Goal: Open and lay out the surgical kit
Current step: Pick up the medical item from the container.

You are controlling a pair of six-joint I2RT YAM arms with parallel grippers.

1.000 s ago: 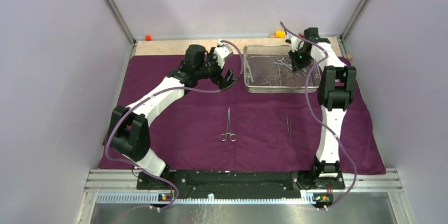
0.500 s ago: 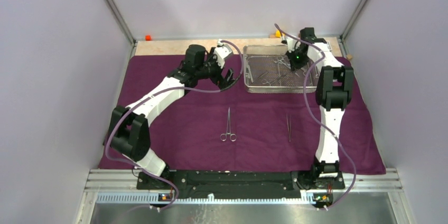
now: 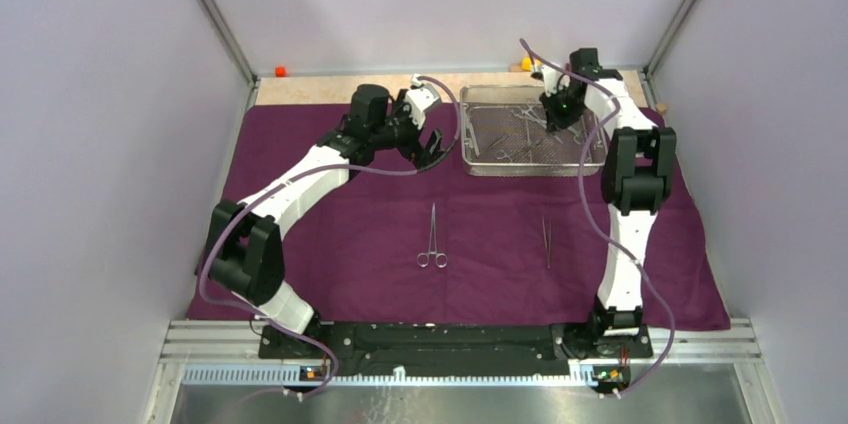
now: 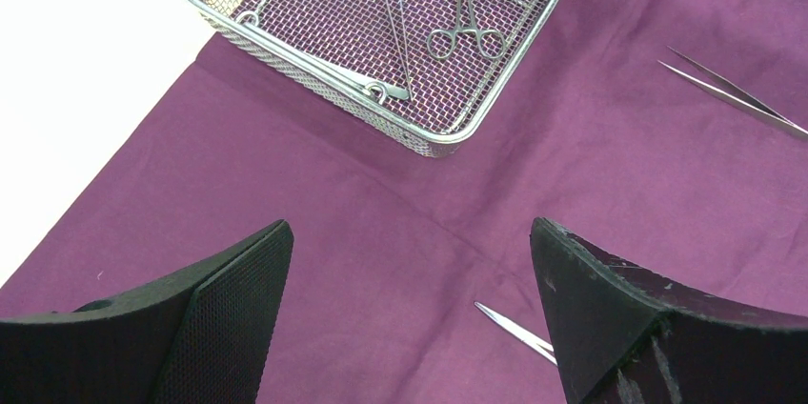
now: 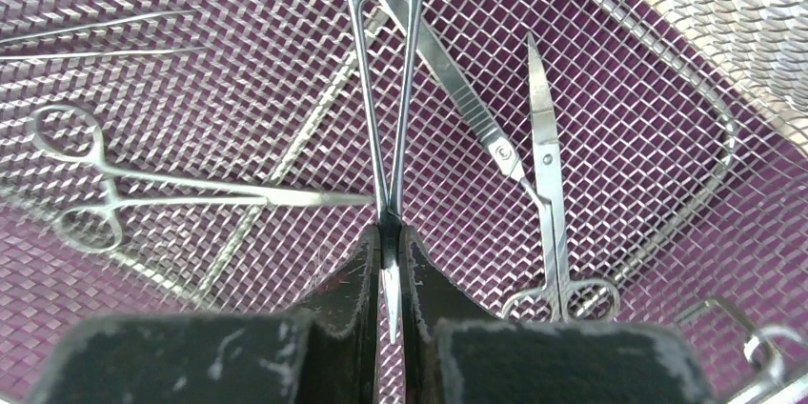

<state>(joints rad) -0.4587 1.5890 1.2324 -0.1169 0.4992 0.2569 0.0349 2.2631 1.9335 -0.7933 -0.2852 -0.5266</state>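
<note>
In the tray [image 3: 530, 171] at upper right, the right jaws pinch shut on a ring-handled clamp [image 5: 379, 90] near its tip; the left jaws gape wide and empty above the purple cloth [image 4: 286, 175].

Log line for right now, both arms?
left fingers open over cloth | right fingers shut on clamp in tray

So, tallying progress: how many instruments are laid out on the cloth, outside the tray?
2: a ring-handled clamp near the middle of the cloth, tweezers to its right. The left arm could hide another.
</note>
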